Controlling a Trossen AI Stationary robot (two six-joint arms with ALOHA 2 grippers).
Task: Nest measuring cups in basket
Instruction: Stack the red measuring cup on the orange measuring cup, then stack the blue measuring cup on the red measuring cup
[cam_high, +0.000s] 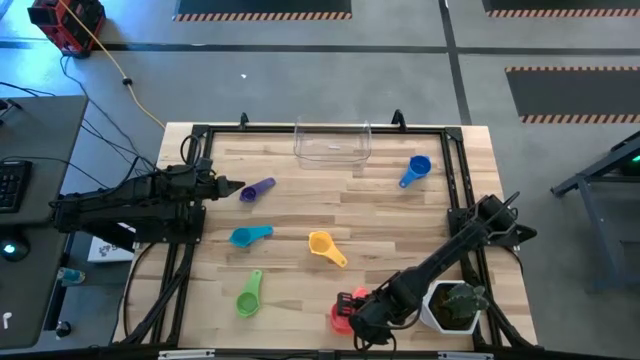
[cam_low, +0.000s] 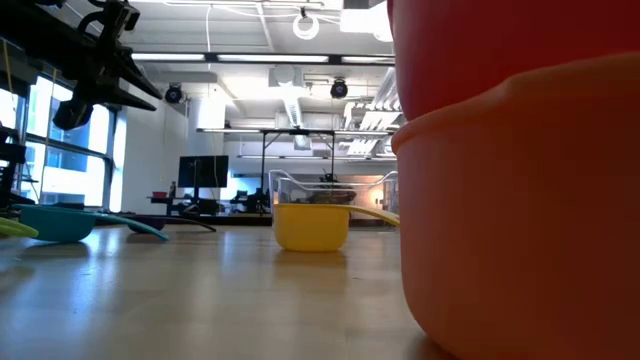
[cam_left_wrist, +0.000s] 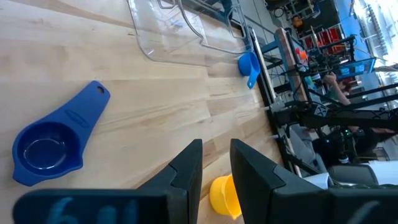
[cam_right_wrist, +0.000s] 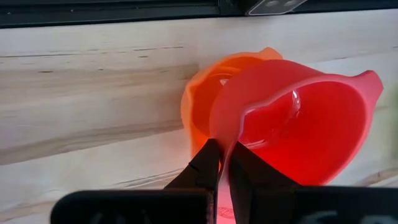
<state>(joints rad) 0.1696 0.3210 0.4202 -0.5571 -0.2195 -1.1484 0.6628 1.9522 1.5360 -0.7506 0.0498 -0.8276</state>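
My right gripper (cam_right_wrist: 225, 149) is at the table's near edge, shut on the red cup (cam_right_wrist: 298, 124), whose bowl sits tilted inside the orange cup (cam_right_wrist: 199, 93). My left gripper (cam_left_wrist: 216, 155) hovers slightly open over the table's left side, just short of the purple cup (cam_high: 257, 190) and touching nothing. The clear basket (cam_high: 332, 140) stands at the far edge. The blue cup (cam_high: 415, 170), light blue cup (cam_high: 250, 236), yellow cup (cam_high: 325, 247) and green cup (cam_high: 248, 295) lie apart on the wood. My right gripper pinches the red cup's thin wall (cam_right_wrist: 227, 134) at the rim, on the side nearest the wrist. One finger (cam_right_wrist: 249, 171) is inside the bowl and the other (cam_right_wrist: 208, 165) outside. The cup is tilted, its lower part inside the orange cup (cam_low: 520, 220), which stands on the table.
A white pot with a green plant (cam_high: 455, 305) stands right beside my right arm at the near right corner. A black frame (cam_high: 455, 170) runs around the tabletop. Bare wood lies between the basket and the yellow cup (cam_low: 310, 225).
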